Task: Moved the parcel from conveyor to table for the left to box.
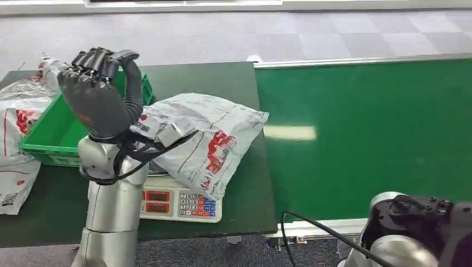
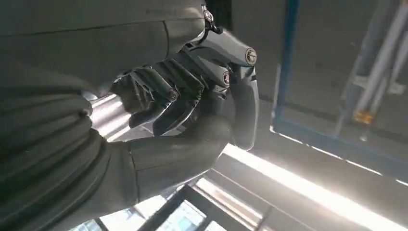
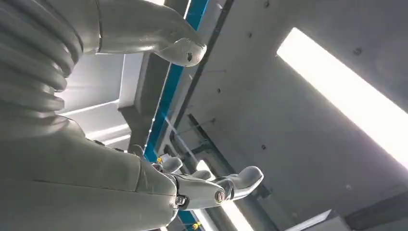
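parcel [image 1: 209, 133]: a grey-white poly mailer lying on the scale [image 1: 181, 203], overhanging it toward the conveyor [image 1: 367, 128].
feel: it looks soft, light, crinkly and likely slippery.
hold: the bunched edge nearest the green bin [image 1: 47, 133] seems best.
left hand [image 1: 100, 92]: raised over the green bin, fingers curled in, grasping nothing.
right hand [image 3: 192, 187]: fingers apart, nothing in it.

The raised left hand [image 1: 100, 92] is hiding part of the parcel [image 1: 209, 139], which is covering the scale's [image 1: 181, 203] platform.
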Tool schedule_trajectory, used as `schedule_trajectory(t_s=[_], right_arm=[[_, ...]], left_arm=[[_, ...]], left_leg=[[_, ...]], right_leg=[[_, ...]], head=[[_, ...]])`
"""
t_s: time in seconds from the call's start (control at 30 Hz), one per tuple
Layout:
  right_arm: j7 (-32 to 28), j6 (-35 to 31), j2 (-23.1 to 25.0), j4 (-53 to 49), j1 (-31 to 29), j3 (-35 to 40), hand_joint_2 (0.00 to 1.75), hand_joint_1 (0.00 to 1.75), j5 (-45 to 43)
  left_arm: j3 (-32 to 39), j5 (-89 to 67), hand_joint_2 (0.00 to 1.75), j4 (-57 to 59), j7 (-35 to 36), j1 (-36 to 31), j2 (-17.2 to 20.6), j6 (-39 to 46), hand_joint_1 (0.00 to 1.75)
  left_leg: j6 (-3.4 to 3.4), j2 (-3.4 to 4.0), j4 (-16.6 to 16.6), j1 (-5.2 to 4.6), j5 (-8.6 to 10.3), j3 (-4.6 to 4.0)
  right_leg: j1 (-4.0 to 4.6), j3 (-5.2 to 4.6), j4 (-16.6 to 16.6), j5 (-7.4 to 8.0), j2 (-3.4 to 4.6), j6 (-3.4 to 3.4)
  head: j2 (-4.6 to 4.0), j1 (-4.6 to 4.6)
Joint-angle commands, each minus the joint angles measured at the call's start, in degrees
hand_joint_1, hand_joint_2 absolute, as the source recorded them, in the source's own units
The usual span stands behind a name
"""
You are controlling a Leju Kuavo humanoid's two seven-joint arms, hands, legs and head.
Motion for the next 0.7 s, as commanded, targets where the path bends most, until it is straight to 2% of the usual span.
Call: schedule_trajectory(t_s=[0.03, 0.07, 0.1, 0.13, 0.17, 0.2, 0.23, 0.27, 0.3, 0.33, 0.37, 0.4, 0.43, 0.57, 0.6, 0.67, 0.7], right_arm=[[0.0, -0.1, 0.8, 3.9, 1.3, 1.7, 1.75, 0.0, -1.2], [0.0, -0.1, 0.8, 4.4, 1.3, 1.7, 1.75, 0.0, -1.3], [0.0, -0.1, 0.8, 4.4, 1.1, 1.2, 1.75, 0.0, -1.1], [0.0, -0.1, 0.8, 3.9, 1.1, 0.5, 1.75, 0.0, -0.6], [0.0, -0.1, 0.8, 3.7, 1.2, 0.3, 1.75, 0.0, -0.3], [0.0, -0.1, 0.8, 3.4, 1.4, 0.3, 1.75, 0.0, 0.4], [0.0, -0.1, 0.8, 3.2, 1.6, 0.5, 1.75, 0.0, 0.5], [0.0, -0.1, 0.8, 3.8, 1.8, 1.4, 1.75, 0.0, 0.8], [0.0, -0.1, 0.8, 4.3, 1.9, 2.4, 1.75, 0.0, 1.2], [0.0, -0.1, 0.8, 4.5, 1.9, 2.5, 1.75, 0.0, 1.2], [0.0, -0.1, 0.8, 4.5, 1.9, 2.5, 1.75, 0.0, 1.2], [0.0, -0.1, 0.8, 4.9, 1.9, 2.6, 1.75, 0.0, 0.9], [0.0, -0.1, 0.8, 5.3, 1.7, 3.0, 1.75, 0.0, 0.7], [0.0, -0.1, 0.8, 5.8, 1.2, 2.7, 1.75, 0.0, 0.4], [0.0, -0.1, 0.8, 5.9, 1.1, 2.6, 1.75, 0.0, 0.5], [0.0, -0.1, 0.8, 6.2, 0.9, 2.2, 1.75, 0.0, 0.2], [0.0, -0.1, 0.8, 6.1, 0.8, 1.9, 1.75, 0.0, 0.1]], left_arm=[[17.3, 4.0, 1.75, -5.5, -11.0, -3.2, -3.0, -0.3, 1.75], [20.1, 4.2, 1.75, -3.7, -12.2, -3.9, -3.0, -0.3, 1.75], [20.2, -0.1, 1.75, 2.0, -9.7, -4.4, -3.0, -0.3, 1.75], [18.6, -6.2, 1.75, 10.3, -4.7, -5.5, -2.4, -0.3, 0.03], [15.7, -7.6, 1.75, 20.9, -1.0, -8.0, -0.8, -0.3, 0.0], [9.2, -10.1, 1.75, 39.8, 7.0, -12.9, 3.7, -5.1, 0.0], [-0.5, -10.1, 1.75, 45.1, 17.0, -15.1, 5.3, -7.4, 0.0], [-2.1, -9.4, 1.75, 53.6, 17.1, -18.6, 4.9, -20.8, 0.0], [-5.0, -10.1, 1.75, 57.8, 18.9, -19.9, 5.4, -29.2, 0.0], [-5.7, -10.1, 1.75, 59.3, 19.3, -20.1, 5.5, -31.5, 0.0], [-5.7, -10.1, 1.75, 59.3, 19.3, -20.1, 5.5, -31.5, 0.0], [-5.5, -9.5, 1.75, 62.1, 19.2, -20.2, 5.7, -33.6, 0.0], [-5.5, -8.8, 1.75, 64.2, 17.7, -20.8, 5.8, -36.9, 0.0], [-5.1, -7.7, 1.75, 67.1, 16.5, -21.0, 6.7, -40.6, 0.0], [-5.2, -7.8, 1.75, 67.4, 16.6, -21.0, 6.8, -40.9, 0.0], [-5.5, -8.1, 1.75, 68.3, 17.9, -21.3, 7.1, -42.0, 0.0], [-5.7, -8.3, 1.75, 68.7, 19.3, -21.4, 7.4, -42.5, 0.0]], left_leg=[[-0.2, 0.01, -0.2, 0.09, 0.0, 0.18], [-0.14, 0.15, -0.1, 0.06, -0.03, 0.09], [-0.18, 0.14, -0.1, 0.07, -0.02, 0.16], [-0.14, 0.07, -0.1, 0.06, -0.01, 0.15], [-0.16, 0.02, -0.2, 0.05, 0.01, 0.19], [-0.2, -0.31, -0.3, 0.06, 0.12, 0.37], [-0.16, -0.38, -0.2, 0.02, 0.1, 0.31], [-0.21, -1.2, -0.4, 0.04, 0.35, 0.36], [-0.13, -1.43, -0.1, 0.0, 0.26, 0.27], [-0.16, -1.63, -0.1, 0.03, 0.34, 0.19], [0.01, -1.26, -0.1, -0.08, 0.28, 0.25], [-0.01, -1.31, -0.1, -0.05, 0.38, 0.24], [-0.01, -0.95, -0.1, -0.02, 0.33, 0.19], [-0.2, -0.34, -0.5, 0.06, 0.37, 0.38], [-0.11, -0.01, -0.2, 0.01, 0.2, 0.26], [-0.17, -0.1, -0.4, 0.04, 0.26, 0.4], [-0.05, -0.04, -0.1, -0.02, 0.18, 0.17]], right_leg=[[0.05, 0.14, -0.2, 0.05, 0.19, 0.07], [0.03, 0.04, -0.1, 0.05, 0.27, 0.04], [0.03, 0.09, -0.1, 0.06, 0.31, 0.05], [0.02, 0.13, -0.1, 0.05, 0.17, 0.03], [0.01, 0.16, -0.1, 0.04, 0.14, 0.04], [0.01, 0.39, -0.3, 0.05, -0.16, 0.05], [0.0, 0.32, -0.2, -0.01, -0.27, 0.04], [0.01, 0.61, -0.4, 0.0, -1.04, 0.05], [0.02, 0.53, -0.2, -0.15, -1.32, 0.06], [0.04, 0.51, -0.2, -0.1, -1.46, 0.1], [0.06, 0.45, -0.1, -0.11, -1.17, 0.1], [0.11, 0.52, -0.3, 0.01, -1.17, 0.12], [0.12, 0.44, -0.3, 0.09, -0.82, 0.13], [0.01, 0.5, -0.7, 0.4, -0.12, 0.15], [-0.02, 0.25, -0.3, 0.26, 0.1, 0.08], [0.0, 0.4, -0.5, 0.27, 0.05, 0.07], [-0.03, 0.18, -0.2, 0.21, 0.01, 0.04]], head=[[0.0, 0.0], [0.0, 0.0], [0.0, 0.0], [0.0, 0.0], [0.0, 0.0], [0.0, -0.02], [0.0, -0.04], [0.0, -0.02], [0.0, -0.04], [0.0, 0.0], [0.0, 0.0], [0.0, 0.02], [0.0, -0.02], [0.0, 0.0], [0.0, 0.0], [0.0, -0.02], [0.0, -0.02]])
